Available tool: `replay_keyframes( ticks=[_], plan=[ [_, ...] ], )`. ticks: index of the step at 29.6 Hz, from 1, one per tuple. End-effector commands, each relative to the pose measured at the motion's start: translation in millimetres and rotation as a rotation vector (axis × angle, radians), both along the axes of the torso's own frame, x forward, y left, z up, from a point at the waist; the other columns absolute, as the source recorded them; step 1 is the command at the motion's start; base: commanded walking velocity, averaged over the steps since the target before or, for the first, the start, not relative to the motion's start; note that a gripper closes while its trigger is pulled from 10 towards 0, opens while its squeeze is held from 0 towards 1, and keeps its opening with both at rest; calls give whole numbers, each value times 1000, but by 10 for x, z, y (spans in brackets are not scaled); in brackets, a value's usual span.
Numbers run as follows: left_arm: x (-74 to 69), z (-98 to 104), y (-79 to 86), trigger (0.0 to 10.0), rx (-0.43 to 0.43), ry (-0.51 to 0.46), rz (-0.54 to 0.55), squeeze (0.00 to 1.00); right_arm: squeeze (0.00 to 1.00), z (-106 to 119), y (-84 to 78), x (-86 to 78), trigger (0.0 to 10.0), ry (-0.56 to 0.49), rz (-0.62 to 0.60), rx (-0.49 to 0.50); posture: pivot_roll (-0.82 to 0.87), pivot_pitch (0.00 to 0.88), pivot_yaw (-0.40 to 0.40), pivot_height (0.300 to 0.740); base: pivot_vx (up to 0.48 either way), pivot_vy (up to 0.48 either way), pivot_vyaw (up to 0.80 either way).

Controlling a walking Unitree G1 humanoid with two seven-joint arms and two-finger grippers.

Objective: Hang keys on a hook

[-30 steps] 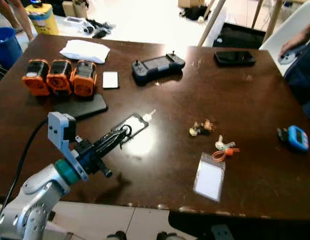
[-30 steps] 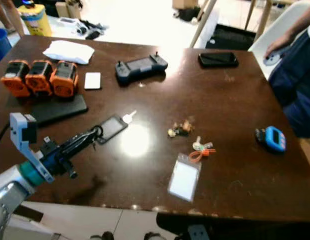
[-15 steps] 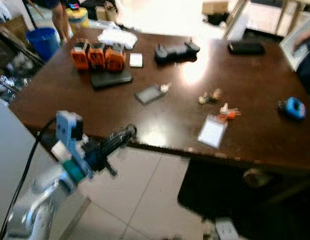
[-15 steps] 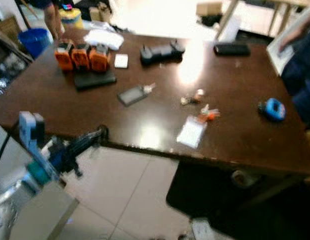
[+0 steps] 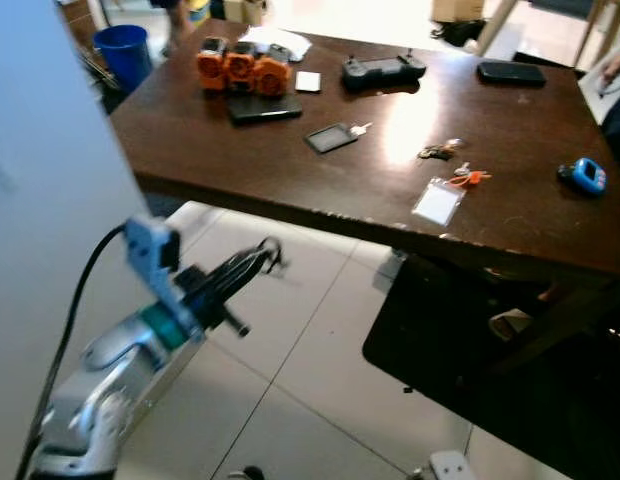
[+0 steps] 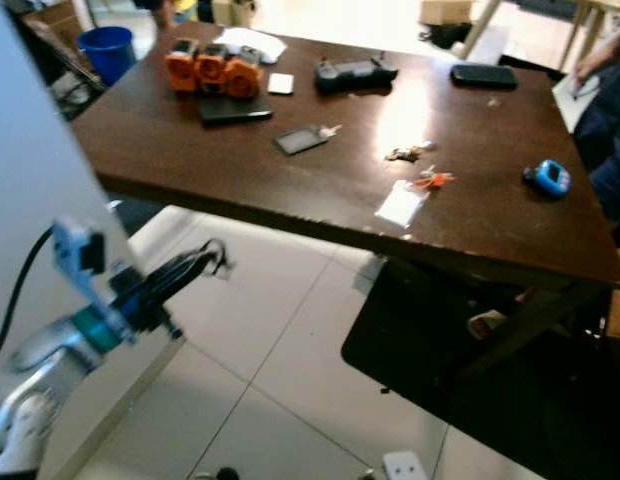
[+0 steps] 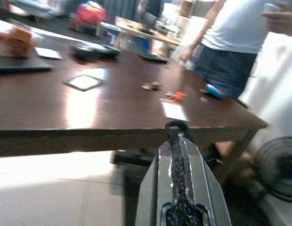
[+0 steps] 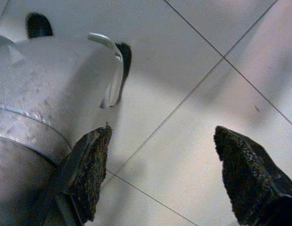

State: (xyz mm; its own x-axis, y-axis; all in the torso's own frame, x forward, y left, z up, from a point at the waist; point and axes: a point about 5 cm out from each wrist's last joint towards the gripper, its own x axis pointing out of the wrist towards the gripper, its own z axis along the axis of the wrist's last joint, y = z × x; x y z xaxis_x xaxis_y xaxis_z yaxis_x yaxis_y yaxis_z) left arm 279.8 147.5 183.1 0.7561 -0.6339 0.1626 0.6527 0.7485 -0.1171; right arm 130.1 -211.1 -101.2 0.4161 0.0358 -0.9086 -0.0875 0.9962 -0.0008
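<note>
The left gripper (image 5: pixel 252 268) is raised out in front of the robot at about 8 o'clock in the head views, over the tiled floor (image 5: pixel 320 400) and clear of the bench (image 5: pixel 290 150). Its jaws are pressed together, and a dark ring (image 7: pixel 176 126) pokes out past their tips. This looks like a key ring (image 5: pixel 271 246), pinched so that the loop stays free to slip over a hook; that is a judgement, since no key blade can be made out. The arm holds the ring forward and level, a sensible pose for carrying.

The right gripper (image 8: pixel 160 174) hangs low over the floor beside the robot's own silver body, its jaws spread wide and empty.

A second bunch of keys with an orange tag (image 5: pixel 468 178) lies on the bench at about 2 o'clock, just beside a clear badge holder (image 5: pixel 437 202). Further back are three orange batteries (image 5: pixel 244 68), a black controller (image 5: pixel 382 69) and a phone (image 5: pixel 511 72). A blue device (image 5: pixel 587 175) sits near the right edge.

A pale wall or panel (image 5: pixel 50 220) rises at 9 o'clock, probably where the hook is, though none shows. A person in a white shirt (image 7: pixel 238 23) stands beyond the bench.
</note>
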Motion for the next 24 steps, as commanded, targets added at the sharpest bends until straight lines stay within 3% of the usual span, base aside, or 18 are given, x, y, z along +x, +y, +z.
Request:
replay_keyframes(
  ticks=[1,12,24],
  plan=[
    [29,-76,61,10000,28,22,63,0,0,-28,101,-39,10000,18,16,36,58,56,21,740,0,0,738],
    [141,-49,102,10000,75,-29,196,0,0,-43,135,-71,10000,28,27,47,58,61,24,740,0,0,738],
    [136,112,-24,10000,71,-104,161,0,0,-49,131,-91,10000,34,28,44,64,65,24,740,0,0,738]
  ],
)
